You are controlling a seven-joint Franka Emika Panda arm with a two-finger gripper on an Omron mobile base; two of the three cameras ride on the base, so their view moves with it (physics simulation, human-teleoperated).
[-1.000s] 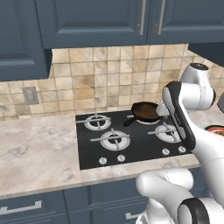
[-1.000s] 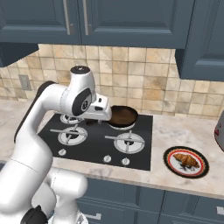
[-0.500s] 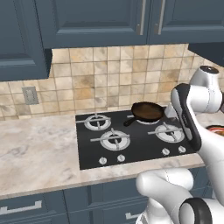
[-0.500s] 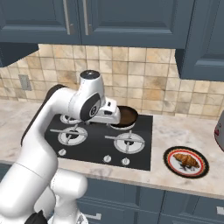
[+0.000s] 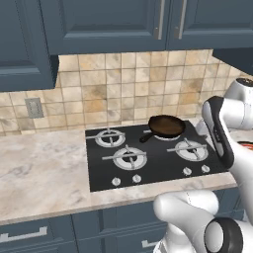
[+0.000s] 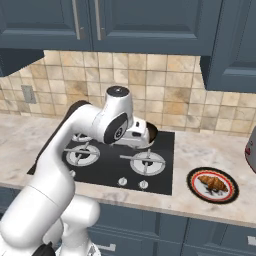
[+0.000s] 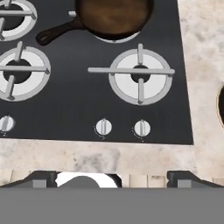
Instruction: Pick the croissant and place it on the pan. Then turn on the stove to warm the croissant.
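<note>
Counter point(image 6: 200, 150) was beige marble and ran the full width under dark blue cabinets. Stove point(image 5: 148, 158) sat set into it, a black cooktop with ringed burners and a front row of knobs point(image 7: 103, 127); no flame was visible, so by the look of it the stove was not yet on. Pan point(image 5: 166, 125) sat on the back right burner, handle toward the stove's middle, and in the hand view its inside point(image 7: 114, 15) was bare, no pastry in it. Plate point(image 6: 212, 184) lay on the counter right of the stove, well apart from the pan. Croissant point(image 6: 212, 183) was on that plate, untouched. Gripper point(image 7: 112, 179) hung above the stove's front edge, fingers spread wide, holding nothing. Judged progress: nothing done. Left to do: pick the croissant, place it on the pan, turn a knob.
</note>
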